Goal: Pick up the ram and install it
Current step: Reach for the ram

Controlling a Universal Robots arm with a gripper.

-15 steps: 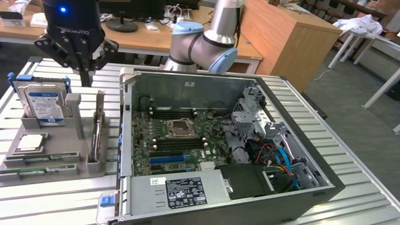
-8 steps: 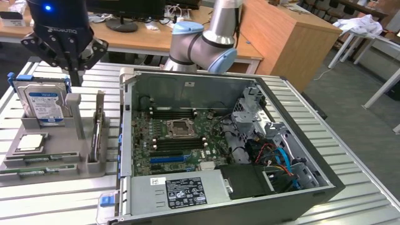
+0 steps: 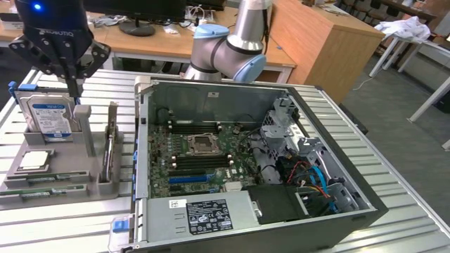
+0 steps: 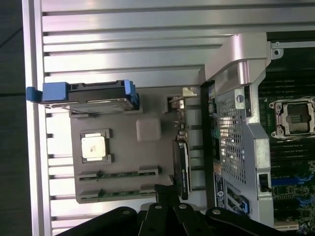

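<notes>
Ram stands on its long edge in a groove of the grey holder, on the side nearest the exterior camera. We see a second green stick in the next groove, just beside it. Farther back on the same holder a square processor chip rests in its recess, and a hard drive with a blue label stands upright. We find the gripper hanging above the holder beside the hard drive, well apart from the ram, its fingers pressed together with nothing between them. To the exterior view's right the open computer case lies on the slatted metal table, its motherboard exposed.
</notes>
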